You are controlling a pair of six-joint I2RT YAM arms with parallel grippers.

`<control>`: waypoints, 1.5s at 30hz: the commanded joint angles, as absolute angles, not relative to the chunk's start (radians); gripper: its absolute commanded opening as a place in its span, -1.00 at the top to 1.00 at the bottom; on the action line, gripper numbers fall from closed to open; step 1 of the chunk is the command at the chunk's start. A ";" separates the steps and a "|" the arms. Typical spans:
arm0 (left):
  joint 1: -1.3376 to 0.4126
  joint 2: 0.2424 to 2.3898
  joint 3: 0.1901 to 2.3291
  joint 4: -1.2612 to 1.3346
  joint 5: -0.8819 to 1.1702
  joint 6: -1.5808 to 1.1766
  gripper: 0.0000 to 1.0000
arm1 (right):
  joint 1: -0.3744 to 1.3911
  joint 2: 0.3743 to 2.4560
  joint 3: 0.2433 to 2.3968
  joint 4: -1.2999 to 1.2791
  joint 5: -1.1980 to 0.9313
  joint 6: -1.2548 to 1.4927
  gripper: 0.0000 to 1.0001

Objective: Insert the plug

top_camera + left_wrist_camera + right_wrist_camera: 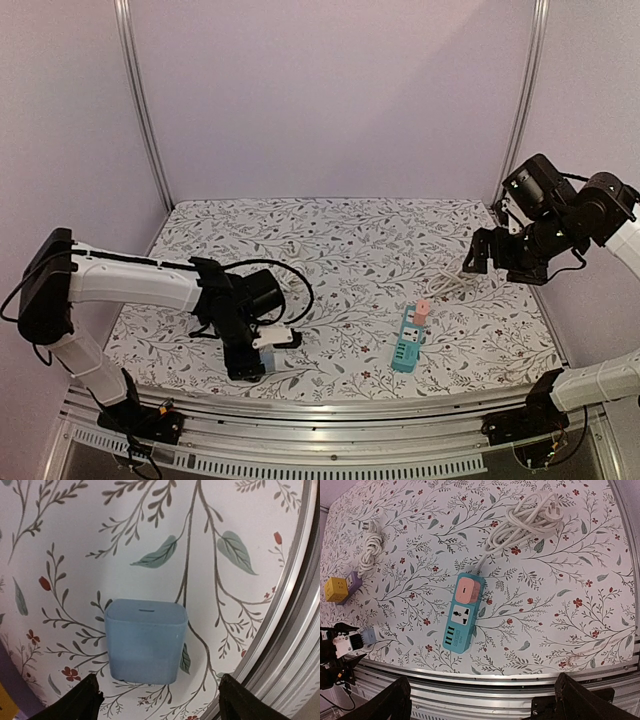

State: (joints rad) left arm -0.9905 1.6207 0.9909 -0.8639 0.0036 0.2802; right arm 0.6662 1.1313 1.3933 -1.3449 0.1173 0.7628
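The left tool (161, 701) hangs low over the worktop (250, 515) with its jaws apart. Its two dark fingertips (82, 700) frame a pale blue plug block (146, 642), which lies flat on the floral cover, clear of both, with one narrow slot in its far face. The block sits close to the worktop's near metal rim (292, 605), at the left.

The right tool (487, 702) is raised at the right side, its jaws spread wide and holding nothing. Below it lies a teal power strip (462, 617) with a pink plug (468, 590) seated in its far socket. The strip's white cable (520, 525) is coiled beyond it. Well to the left are a yellow cube adapter (335, 589) and a knotted white cord (370, 547).
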 commanded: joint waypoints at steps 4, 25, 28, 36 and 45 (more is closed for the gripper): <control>-0.909 1.487 0.839 -0.587 0.121 0.366 -0.60 | 0.662 1.102 1.380 -1.551 0.108 0.816 -0.97; -0.836 1.445 0.681 -0.413 0.199 0.460 -0.21 | 0.662 1.123 1.384 -1.568 0.072 0.883 -0.97; -0.834 1.447 0.675 -0.413 0.199 0.467 -0.19 | 0.662 1.123 1.379 -1.566 0.072 0.898 -0.97; -0.830 1.458 0.659 -0.385 0.200 0.485 -0.08 | 0.662 1.127 1.371 -1.548 0.071 0.929 -0.97; -0.830 1.482 0.644 -0.356 0.175 0.514 0.18 | 0.662 1.141 1.382 -1.543 0.068 0.937 -0.97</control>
